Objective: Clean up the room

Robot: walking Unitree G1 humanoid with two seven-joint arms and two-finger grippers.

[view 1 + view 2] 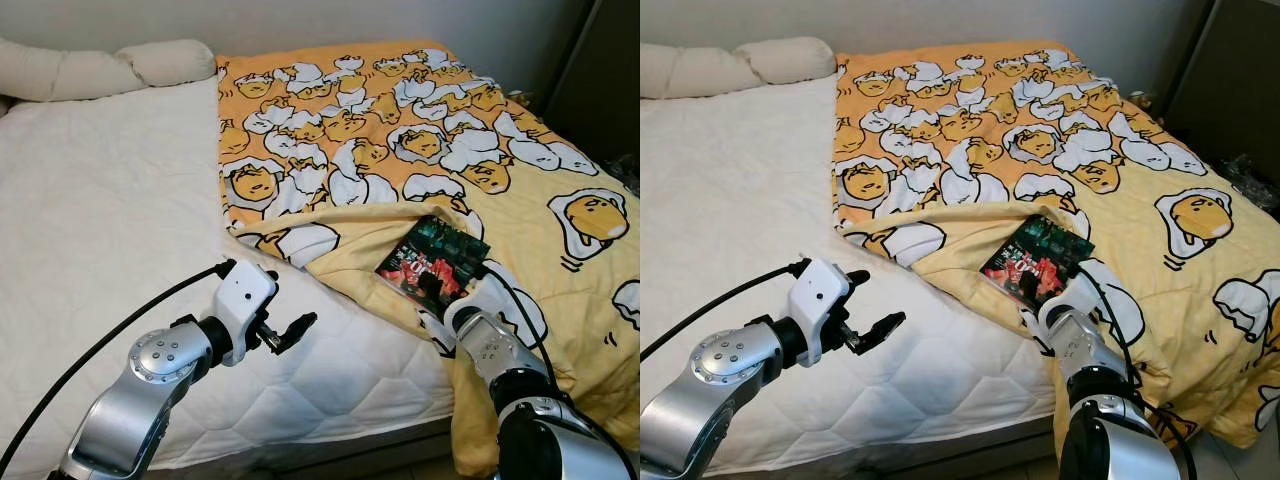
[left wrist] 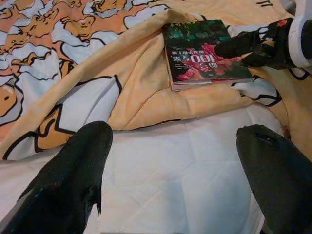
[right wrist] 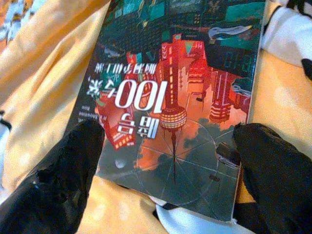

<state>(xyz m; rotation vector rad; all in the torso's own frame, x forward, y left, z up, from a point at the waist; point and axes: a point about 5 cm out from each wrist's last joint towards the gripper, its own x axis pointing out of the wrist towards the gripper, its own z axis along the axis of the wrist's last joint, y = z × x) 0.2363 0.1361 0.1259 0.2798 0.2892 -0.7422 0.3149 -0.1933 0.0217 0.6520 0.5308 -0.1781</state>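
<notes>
Book (image 1: 433,262) flat on folded-back edge of yellow egg-print blanket (image 1: 400,140), cover up, near foot-side edge of bed, just beside bare white mattress (image 1: 110,220). Placement on soft, rumpled fabric, not on firm surface: likely sag under downward pressure, so side grasp indicated over top press. Right gripper (image 3: 165,161) at near end of book, fingers (image 3: 63,170) spread wide to either side of cover, straddling its width; no closure on book yet, contact with its edges not confirmable. Wide spread judged as matched to width of cover for pinch across both long edges. Left gripper (image 2: 175,175) above bare mattress, well apart from book, fingers (image 2: 73,165) fully open and holding nothing; aimed toward book and blanket fold, judged as standby or support position. Blanket spread over one half of bed only, folded edge raised under book; pillows (image 1: 100,68) at head of bed. Step in hand, as judged: pickup of book as stray item for clearing bed. Risk: fabric caught between fingertip and cover on closure, or slip of glossy cover.
</notes>
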